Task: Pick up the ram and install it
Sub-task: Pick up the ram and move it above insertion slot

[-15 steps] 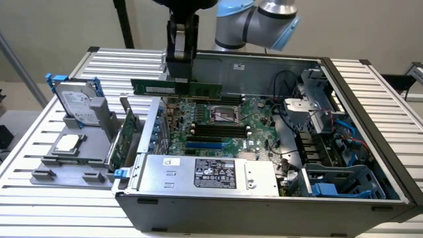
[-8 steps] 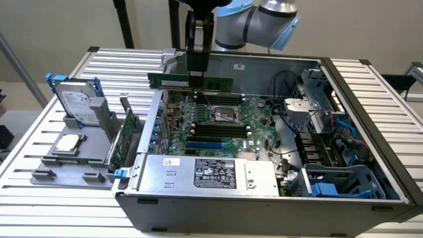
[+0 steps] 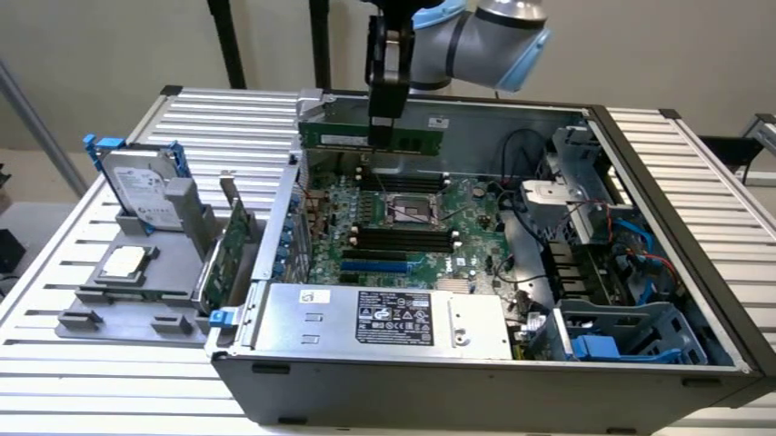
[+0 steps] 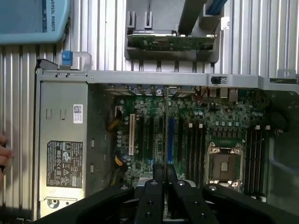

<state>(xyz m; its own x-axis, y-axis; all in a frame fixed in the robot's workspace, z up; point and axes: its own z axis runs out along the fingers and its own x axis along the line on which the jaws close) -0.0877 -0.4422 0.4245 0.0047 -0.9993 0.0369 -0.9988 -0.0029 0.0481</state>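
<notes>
While its fingers pinch the ram [image 3: 333, 136] from above, the gripper [image 3: 383, 136] hangs over the far end of the open computer case [image 3: 485, 381]. The motherboard [image 3: 475, 218] lies below the stick. A hard drive [image 3: 136, 186] stands well apart at the exterior view's left.

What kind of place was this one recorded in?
Probably a robotics lab bench for PC assembly: an open computer case on a slatted aluminium table, a grey fixture holding a hard drive, the gripper holding the ram over the case.
</notes>
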